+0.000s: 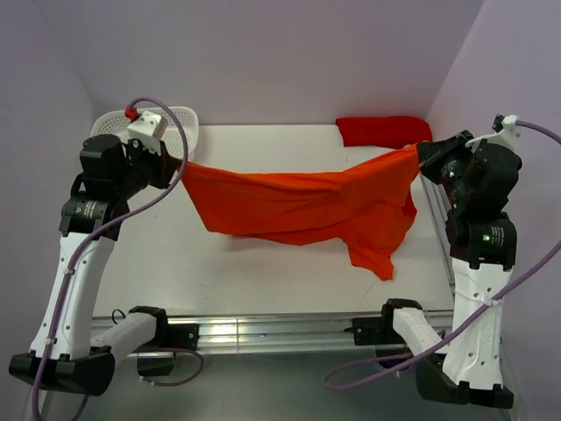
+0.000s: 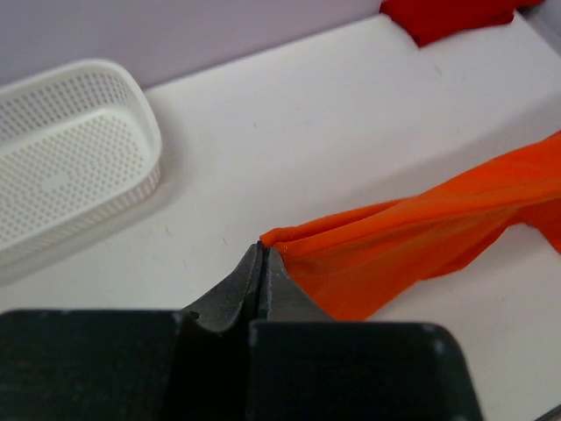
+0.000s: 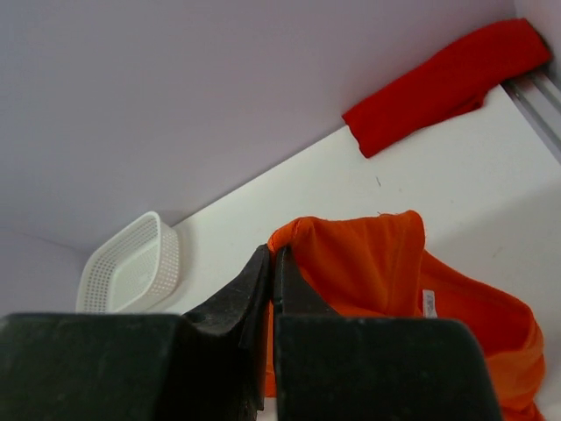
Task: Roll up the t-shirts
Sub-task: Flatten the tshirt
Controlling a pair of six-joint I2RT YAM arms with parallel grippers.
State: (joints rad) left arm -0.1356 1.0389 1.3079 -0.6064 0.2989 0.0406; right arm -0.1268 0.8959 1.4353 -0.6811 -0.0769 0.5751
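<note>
The bright orange t-shirt (image 1: pixel 307 203) hangs stretched between my two grippers above the white table, sagging in the middle with one part drooping toward the front right. My left gripper (image 1: pixel 181 167) is shut on its left corner, and in the left wrist view the cloth (image 2: pixel 421 241) runs off to the right from the pinched tips (image 2: pixel 262 250). My right gripper (image 1: pixel 421 153) is shut on the shirt's right edge, with orange fabric (image 3: pixel 377 263) bunched over its tips (image 3: pixel 274 252). The darker red t-shirt (image 1: pixel 383 131) lies folded at the back right by the wall.
A white perforated basket (image 1: pixel 180 125) sits at the back left corner, partly behind the left arm. A metal rail (image 1: pixel 263 329) runs along the near edge between the arm bases. Lilac walls enclose the table at the back and on both sides.
</note>
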